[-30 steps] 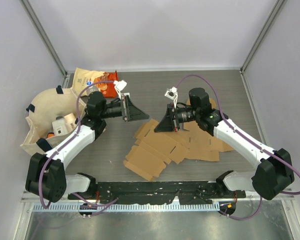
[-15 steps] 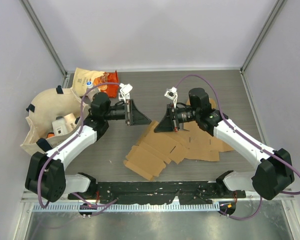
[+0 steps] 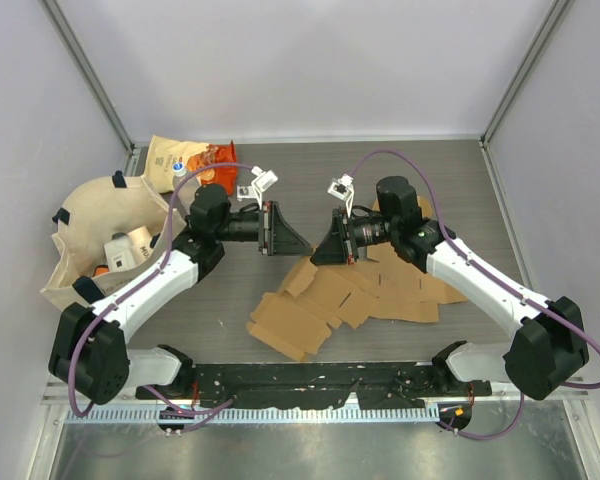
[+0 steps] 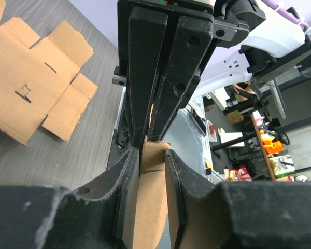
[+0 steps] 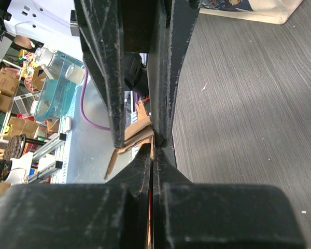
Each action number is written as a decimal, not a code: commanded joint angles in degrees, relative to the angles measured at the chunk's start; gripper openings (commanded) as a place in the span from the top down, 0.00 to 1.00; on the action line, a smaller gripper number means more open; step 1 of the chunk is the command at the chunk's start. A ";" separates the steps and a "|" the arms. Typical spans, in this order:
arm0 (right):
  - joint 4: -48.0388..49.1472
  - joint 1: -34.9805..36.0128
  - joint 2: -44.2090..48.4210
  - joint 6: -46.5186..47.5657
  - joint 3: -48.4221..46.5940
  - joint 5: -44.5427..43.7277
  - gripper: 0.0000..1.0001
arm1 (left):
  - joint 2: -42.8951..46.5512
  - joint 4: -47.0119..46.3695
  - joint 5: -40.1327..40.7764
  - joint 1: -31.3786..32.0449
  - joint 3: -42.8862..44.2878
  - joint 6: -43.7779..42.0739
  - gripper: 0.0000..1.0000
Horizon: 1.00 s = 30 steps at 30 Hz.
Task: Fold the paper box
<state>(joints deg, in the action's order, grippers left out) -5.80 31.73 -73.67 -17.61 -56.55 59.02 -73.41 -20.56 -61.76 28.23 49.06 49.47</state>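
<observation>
A flat, unfolded brown paper box (image 3: 315, 300) lies on the grey table between the arms; it also shows in the left wrist view (image 4: 31, 78). One flap (image 4: 151, 179) is raised. My right gripper (image 3: 320, 255) (image 5: 153, 142) is shut on the flap's thin edge. My left gripper (image 3: 302, 243) (image 4: 153, 150) meets it tip to tip, its jaws a little apart with the flap between them. The right gripper's fingers (image 4: 150, 62) stand closed just beyond my left fingertips. The left fingers (image 5: 98, 62) show apart in the right wrist view, with cardboard (image 5: 137, 132) between them.
More flat cardboard sheets (image 3: 410, 290) lie under the right arm. A cream tote bag (image 3: 90, 240) with items inside sits at the left. Snack bags (image 3: 185, 160) lie at the back left. Grey walls close in the table's sides and back.
My left gripper has moved right, toward the right gripper, until the tips meet over the flap. The right gripper has barely moved.
</observation>
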 commanded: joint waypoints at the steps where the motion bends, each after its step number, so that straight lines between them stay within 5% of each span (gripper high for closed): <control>1: 4.13 0.71 -0.07 -0.85 -1.72 -0.23 0.99 | -0.42 1.48 -1.08 0.86 2.36 -2.98 0.74; 8: 3.96 1.32 -0.07 -0.68 -1.80 -0.58 0.99 | 0.63 1.66 -1.00 1.13 2.27 -4.21 0.99; 13: 1.76 1.32 0.54 -0.06 -1.28 -2.42 0.99 | 1.51 1.31 -0.38 1.13 2.18 -4.39 1.00; 20: -1.40 -0.17 3.61 0.91 2.05 -4.27 0.67 | 2.30 0.34 -1.17 -0.01 2.53 -4.21 1.00; 24: -0.27 -0.35 5.55 -0.15 4.34 -3.83 0.68 | 1.95 0.08 -2.66 -1.07 3.32 -3.68 1.00; 30: 0.35 -0.96 7.66 -1.11 6.19 -3.65 0.87 | 1.42 -0.18 -3.90 -2.39 3.41 -3.16 1.00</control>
<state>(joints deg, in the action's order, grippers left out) -6.85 31.48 -68.25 -18.28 -51.46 55.81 -73.01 -18.52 -63.61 27.35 49.60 45.58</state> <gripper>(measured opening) 0.176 0.022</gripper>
